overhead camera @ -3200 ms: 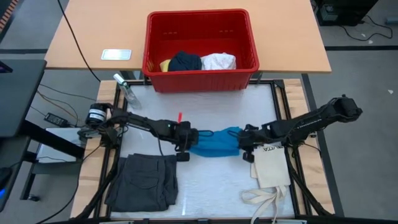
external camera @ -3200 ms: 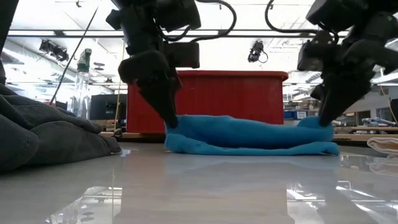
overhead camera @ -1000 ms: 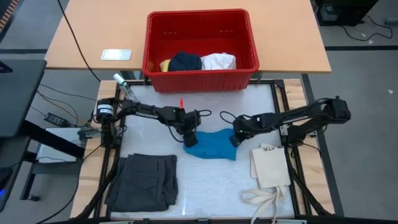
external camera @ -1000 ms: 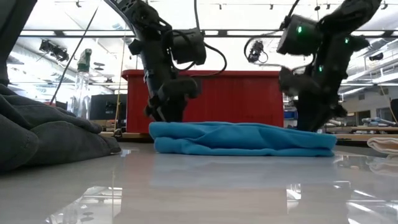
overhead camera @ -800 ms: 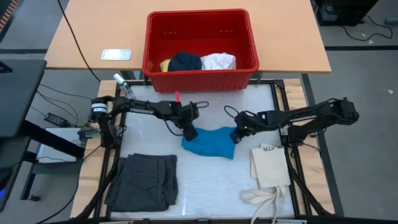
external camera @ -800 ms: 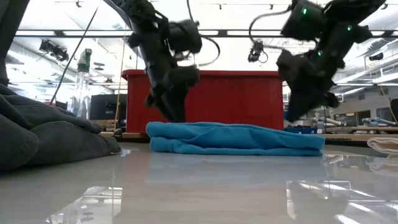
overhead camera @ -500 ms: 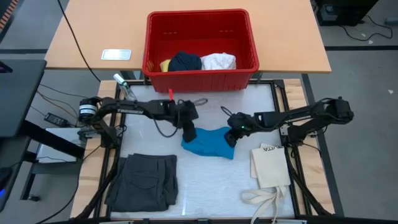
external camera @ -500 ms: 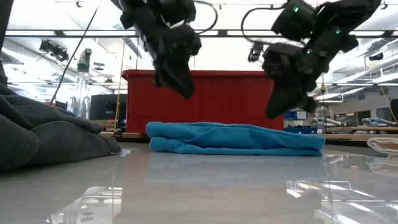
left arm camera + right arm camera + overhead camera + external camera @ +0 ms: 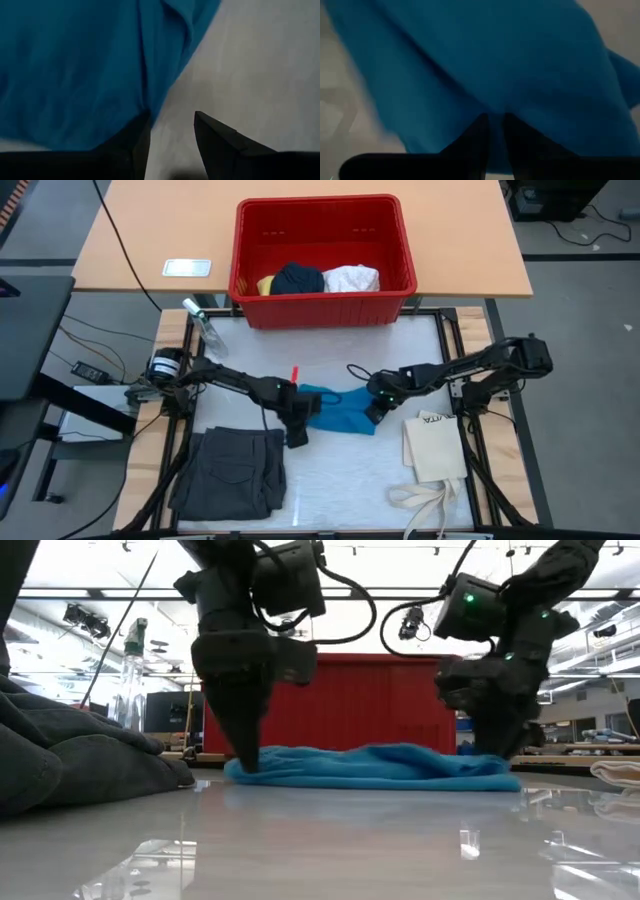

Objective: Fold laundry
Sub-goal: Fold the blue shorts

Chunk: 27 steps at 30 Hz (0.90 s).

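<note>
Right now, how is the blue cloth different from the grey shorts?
The blue cloth is bright and lies mid-table; the grey shorts are dark and lie at the near left corner. The blue cloth is smaller than the grey shorts. Both grippers, left and right, are at the blue cloth; the left one is also near the grey shorts. Both lie on the table.

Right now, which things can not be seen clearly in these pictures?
- Low view: grey folded shorts cut off by the left edge.
- High view: cream cloth tote bag, straps cut off at the bottom edge.
- Right wrist view: bright blue cloth blurred; whether right end effector pinches it is unclear.
</note>
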Motion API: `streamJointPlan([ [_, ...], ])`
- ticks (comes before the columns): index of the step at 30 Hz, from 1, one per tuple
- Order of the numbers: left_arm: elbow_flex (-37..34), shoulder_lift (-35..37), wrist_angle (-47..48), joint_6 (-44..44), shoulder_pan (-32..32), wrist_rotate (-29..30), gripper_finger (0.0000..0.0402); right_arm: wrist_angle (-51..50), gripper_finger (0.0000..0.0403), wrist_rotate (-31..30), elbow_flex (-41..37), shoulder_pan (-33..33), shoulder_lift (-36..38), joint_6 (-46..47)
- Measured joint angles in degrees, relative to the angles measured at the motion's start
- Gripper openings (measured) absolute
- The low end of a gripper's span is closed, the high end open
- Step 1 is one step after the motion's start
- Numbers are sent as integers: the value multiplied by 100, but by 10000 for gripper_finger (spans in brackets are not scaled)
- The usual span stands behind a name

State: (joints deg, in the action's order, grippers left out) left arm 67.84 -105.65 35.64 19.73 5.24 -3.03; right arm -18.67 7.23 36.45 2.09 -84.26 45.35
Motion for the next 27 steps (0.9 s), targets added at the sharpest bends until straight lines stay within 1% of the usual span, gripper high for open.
streamJointPlan([
  [4,8,91,205,165,12,-2,157,-94,71,433,-2,-211,299,257],
  [7,110,316,171,168,-39,-4,157,134,71,475,-2,-280,670,442],
  [9,198,455,162,164,-90,77,157,346,71,263,-2,-285,935,503],
  [13,393,680,-11,-58,-219,447,157,914,71,-527,2,-83,1206,318],
  [16,437,725,-411,-160,-361,540,157,1100,71,-702,2,181,1040,3],
  [18,437,696,-648,-185,-451,542,157,1181,71,-526,0,319,797,-141],
  [20,437,595,-896,-185,-536,547,157,1281,71,-210,0,382,570,-254],
  [23,430,438,-1028,-159,-609,555,157,1397,71,169,0,340,282,-323],
  [27,428,211,-1531,-67,-601,477,157,1374,70,222,0,258,-7,-348],
])
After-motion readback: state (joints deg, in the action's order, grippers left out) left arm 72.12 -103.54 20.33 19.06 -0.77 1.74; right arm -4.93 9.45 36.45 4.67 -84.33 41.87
